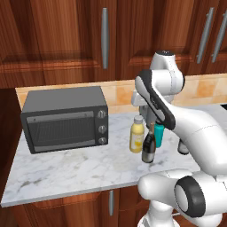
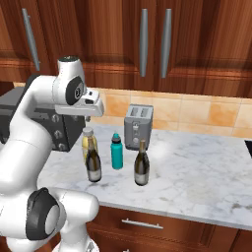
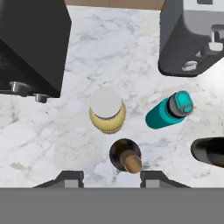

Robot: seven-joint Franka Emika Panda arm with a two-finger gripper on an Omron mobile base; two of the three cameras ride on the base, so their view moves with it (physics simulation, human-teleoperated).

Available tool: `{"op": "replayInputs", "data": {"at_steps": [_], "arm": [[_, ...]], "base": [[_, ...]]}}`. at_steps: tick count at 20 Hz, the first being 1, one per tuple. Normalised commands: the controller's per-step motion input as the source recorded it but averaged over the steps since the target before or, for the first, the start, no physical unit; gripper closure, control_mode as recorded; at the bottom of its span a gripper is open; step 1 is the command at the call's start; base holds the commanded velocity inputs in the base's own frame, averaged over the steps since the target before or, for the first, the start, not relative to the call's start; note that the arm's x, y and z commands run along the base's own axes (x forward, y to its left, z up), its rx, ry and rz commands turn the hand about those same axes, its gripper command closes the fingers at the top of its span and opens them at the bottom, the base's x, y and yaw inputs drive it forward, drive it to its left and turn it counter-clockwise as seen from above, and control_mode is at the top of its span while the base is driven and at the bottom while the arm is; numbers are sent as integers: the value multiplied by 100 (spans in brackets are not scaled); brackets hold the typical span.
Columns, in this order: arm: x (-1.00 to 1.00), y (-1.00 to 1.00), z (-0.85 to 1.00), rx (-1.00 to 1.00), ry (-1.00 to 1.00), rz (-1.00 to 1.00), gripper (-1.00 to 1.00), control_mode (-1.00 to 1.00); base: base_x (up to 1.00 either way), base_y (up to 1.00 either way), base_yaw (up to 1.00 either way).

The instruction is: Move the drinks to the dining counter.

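Directly beneath the pincer (image 3: 111, 176), seen from the hand camera: a dark wine bottle (image 3: 126, 155) with a tan cork top, standing between the two spread, released finger tips with nothing grasped. Just beyond it, almost touching, the yellow bottle (image 3: 107, 111) with its white cap, upright on the marble desk (image 3: 109, 52). Off to one side, apart from both, the teal bottle (image 3: 169, 111) with a dark cap. At the edge of the same view, the shoulder of a second dark wine bottle (image 3: 210, 151). Behind the group, a black microwave (image 3: 33, 43) on one side and a grey toaster (image 3: 190, 35) on the other. From the right base camera: all four drinks upright and close together on the narrow desk against the tan tile wall (image 2: 197, 112), second wine bottle (image 2: 141, 165) standing nearest the front edge, toaster (image 2: 138, 125) just behind. Wooden cupboards (image 2: 147, 39) with metal handles above. Pincer hanging above the bottles, touching none.
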Motion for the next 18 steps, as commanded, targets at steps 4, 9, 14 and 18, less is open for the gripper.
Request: {"op": "replayInputs", "data": {"at_steps": [4, 9, 14, 18], "arm": [[-2, 0, -13, 0, 0, 0, -100, -100], [-15, 0, -25, 0, 0, 0, -100, -100], [-20, -5, -24, 0, -1, 0, -100, -100], [-25, -13, -28, 0, -4, 0, -100, -100]], "base": [[0, 0, 0], [0, 0, 0], [0, 0, 0], [0, 0, 0]]}}
